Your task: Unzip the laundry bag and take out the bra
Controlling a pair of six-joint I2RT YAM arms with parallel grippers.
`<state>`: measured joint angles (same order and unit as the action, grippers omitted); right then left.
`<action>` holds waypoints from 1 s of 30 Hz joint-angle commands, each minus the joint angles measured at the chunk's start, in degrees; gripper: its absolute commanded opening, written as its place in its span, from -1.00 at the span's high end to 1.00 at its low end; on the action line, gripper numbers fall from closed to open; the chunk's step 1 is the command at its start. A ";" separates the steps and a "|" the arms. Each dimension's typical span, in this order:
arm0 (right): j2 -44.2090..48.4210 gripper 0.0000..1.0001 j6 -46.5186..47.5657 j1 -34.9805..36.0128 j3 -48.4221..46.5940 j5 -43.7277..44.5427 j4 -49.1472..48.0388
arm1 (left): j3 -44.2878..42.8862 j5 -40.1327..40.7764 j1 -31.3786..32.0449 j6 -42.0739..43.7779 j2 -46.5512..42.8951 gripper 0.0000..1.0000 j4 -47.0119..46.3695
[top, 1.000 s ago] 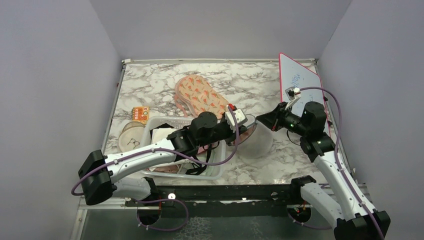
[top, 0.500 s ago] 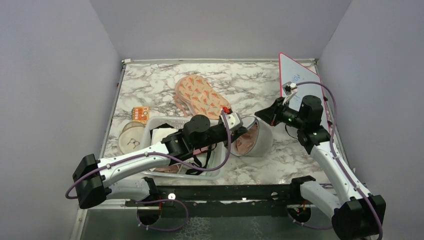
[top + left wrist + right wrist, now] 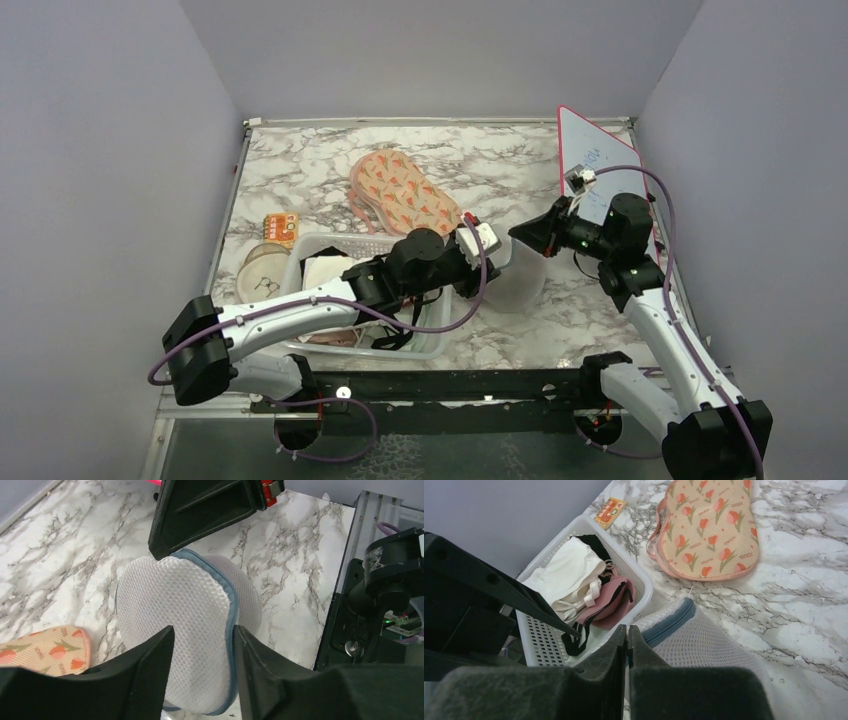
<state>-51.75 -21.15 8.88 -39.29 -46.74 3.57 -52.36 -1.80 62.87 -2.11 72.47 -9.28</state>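
The laundry bag [image 3: 522, 283] is a white mesh cylinder with grey-blue piping, lying on the marble table right of the basket. In the left wrist view the laundry bag [image 3: 175, 610] fills the middle, its zip [image 3: 231, 615] running down one side. My left gripper [image 3: 487, 243] is open, and in its own view [image 3: 202, 630] the fingers stand either side of the bag's round end. My right gripper [image 3: 522, 233] is shut on the bag's piped upper rim [image 3: 669, 622], with its closed tips [image 3: 627, 630] at the edge. No dark red bra shows; it is hidden.
A white slatted basket [image 3: 420, 345] holds a white garment and a dusty pink garment with black straps [image 3: 609, 605]. A peach tulip-print pad [image 3: 400, 190] lies behind. A red-rimmed whiteboard [image 3: 600, 165] leans at the right wall. An orange card [image 3: 281, 227] and a round wooden piece [image 3: 262, 275] lie left.
The bag's reddish inside showed toward the left gripper half a second ago; now only white mesh shows. My left gripper has opened at the bag. The right gripper has hardly moved.
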 commanded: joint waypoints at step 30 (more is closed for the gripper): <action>-0.05 0.98 2.64 0.25 -1.87 -1.10 1.11 | -8.08 -5.28 -3.46 -6.95 2.89 -0.98 2.35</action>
<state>-51.86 -19.18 8.93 -39.31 -50.24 6.13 -58.72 -7.92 59.64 -8.80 77.17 -5.48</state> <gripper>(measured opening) 0.011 0.990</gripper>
